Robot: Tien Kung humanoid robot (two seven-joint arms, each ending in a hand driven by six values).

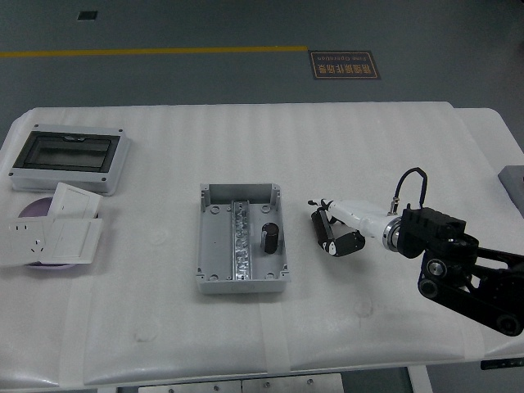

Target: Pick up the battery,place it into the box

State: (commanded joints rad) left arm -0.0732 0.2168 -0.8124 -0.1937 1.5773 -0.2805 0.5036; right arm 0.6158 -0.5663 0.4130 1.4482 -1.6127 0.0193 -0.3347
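On the grey floor beyond the table lies a dark rectangular floor sign point(344, 65) with lettering too small and inverted to read, beside a yellow floor line point(155, 51); no other writing can be made out. The right hand point(334, 228), white-fingered with black pads on a black jointed arm, reaches in from the lower right, its wrist low over the white padded table point(262, 147) and its fingers pointing left. They are curled around the black cylindrical battery point(321, 228), which lies on the table just right of the open grey plastic box point(241, 238); whether the grip is firm cannot be told. A second black cylindrical battery point(269, 237) stands in the box's right compartment, beside a central metal rail. At far left sit a grey enclosure with a dark window lid point(70, 158) and a pile of white wall switch and socket plates point(56, 235).
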